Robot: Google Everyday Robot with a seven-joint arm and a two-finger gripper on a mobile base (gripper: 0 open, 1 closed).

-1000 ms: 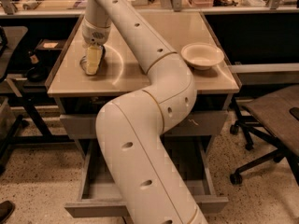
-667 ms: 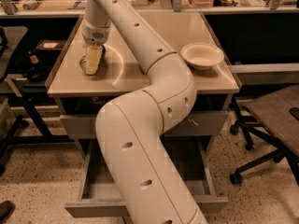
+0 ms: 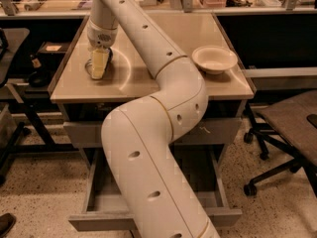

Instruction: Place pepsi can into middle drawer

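Observation:
My gripper (image 3: 99, 66) is down on the left part of the beige table top (image 3: 163, 38), at the end of the long white arm that crosses the middle of the view. The pepsi can shows in part; the gripper covers the rest of it, and its silver end shows left of the fingers and its dark side right of them. The middle drawer (image 3: 99, 202) is pulled open below the table, low in the view, with its grey tray interior showing on the left and right of the arm. The arm hides most of the drawer's inside.
A cream bowl (image 3: 214, 59) stands on the right part of the table. A closed grey drawer front with white scuff marks (image 3: 220, 131) sits above the open drawer. An office chair (image 3: 292, 133) stands to the right, and dark chair legs (image 3: 20, 118) to the left.

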